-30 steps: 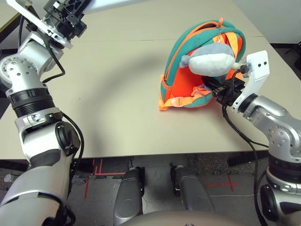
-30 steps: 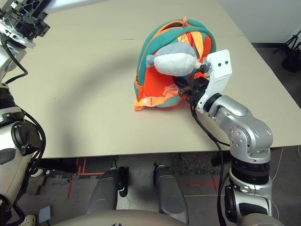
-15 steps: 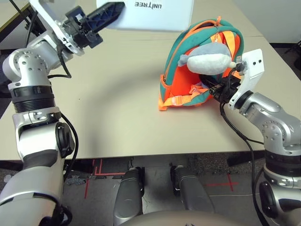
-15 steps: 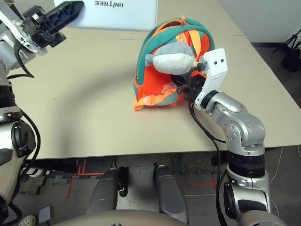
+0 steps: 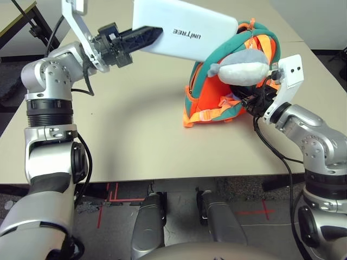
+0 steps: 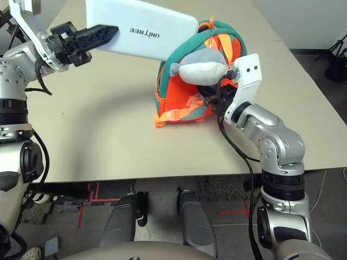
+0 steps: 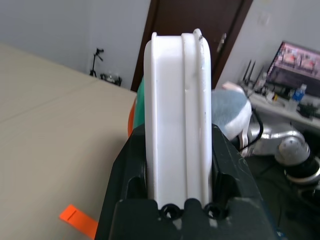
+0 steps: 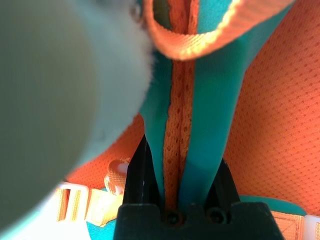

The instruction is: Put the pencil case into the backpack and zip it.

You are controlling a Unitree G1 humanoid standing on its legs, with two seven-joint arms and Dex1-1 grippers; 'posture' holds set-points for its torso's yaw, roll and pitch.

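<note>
See the pencil case (image 5: 184, 31) above the table (image 5: 130, 124), reaching sideways from the left gripper (image 5: 157, 33) to the upper left part of the backpack (image 5: 209, 97). Runs with its long axis mostly left to right across the head view, tipping slightly toward the robot at the backpack end. Looks flat, white and smooth, with rounded corners and small dark UNITREE lettering on the broad face; shows a narrow, ridged white edge in the left wrist view. Note the left gripper parted only by the case's thickness, with a finger on each side and a firm hold near one end. Find the right gripper (image 8: 181, 170) closed around a teal-and-orange strip of the backpack, beside the grey-white plush charm (image 5: 244, 67). Cannot make out the case's far edge in the left eye view, cut off at the top, nor part of the face behind the black finger. Cannot tell whether to call the case's leading end touching or just over the backpack. Also hidden behind the charm: part of the backpack's front.
</note>
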